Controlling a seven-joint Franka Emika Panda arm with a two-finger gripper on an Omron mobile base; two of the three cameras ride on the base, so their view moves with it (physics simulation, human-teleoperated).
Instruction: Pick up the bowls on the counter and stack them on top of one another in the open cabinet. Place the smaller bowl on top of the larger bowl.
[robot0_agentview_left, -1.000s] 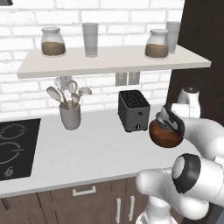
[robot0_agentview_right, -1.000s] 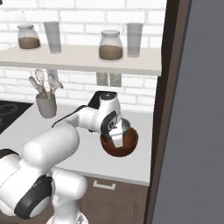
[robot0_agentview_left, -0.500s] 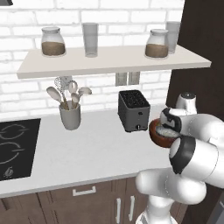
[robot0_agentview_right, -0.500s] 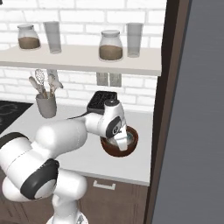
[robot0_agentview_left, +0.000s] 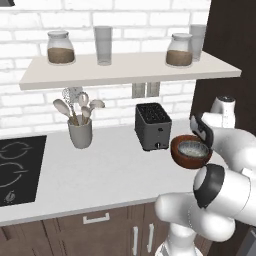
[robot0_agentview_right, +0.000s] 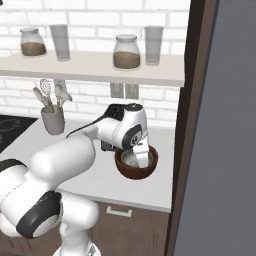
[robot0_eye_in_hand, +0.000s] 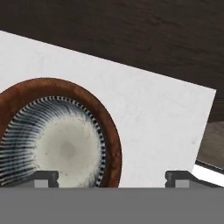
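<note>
1. As I looked through the hand view, the gripper (robot0_eye_in_hand: 112, 176) had its two finger tips spread wide, one low over the pale inside of the smaller bowl and the other out over the bare counter (robot0_eye_in_hand: 157, 118).
2. The larger bowl's reddish-brown rim ran between the two tips, so the fingers straddled its wall; I could not tell whether either pad pressed on it.
3. I would not call it clamped on the bowl: too little of the tips showed, so whether they grasped the rim stayed uncertain to me.
4. In the left base view the larger bowl (robot0_agentview_left: 190, 152) sat upright, the smaller striped bowl inside it, at the right end of the counter (robot0_agentview_left: 110, 170), just beside the black toaster (robot0_agentview_left: 153, 126).
5. In that view the hand covered the bowl's far upper edge, and I could not tell whether the bowl's foot touched the counter or hung above it.
6. In the right base view the gripper (robot0_agentview_right: 140, 156) reached down into the larger bowl (robot0_agentview_right: 136, 166) from above, with the wrist hiding the fingers.
7. The open cabinet (robot0_agentview_left: 125, 70) ran along the brick wall above, carrying two lidded jars (robot0_agentview_left: 60, 48) and two glasses (robot0_agentview_left: 103, 45).
8. A grey utensil cup (robot0_agentview_left: 80, 132) with spoons stood well to the left, near the cooktop (robot0_agentview_left: 17, 167).
</note>
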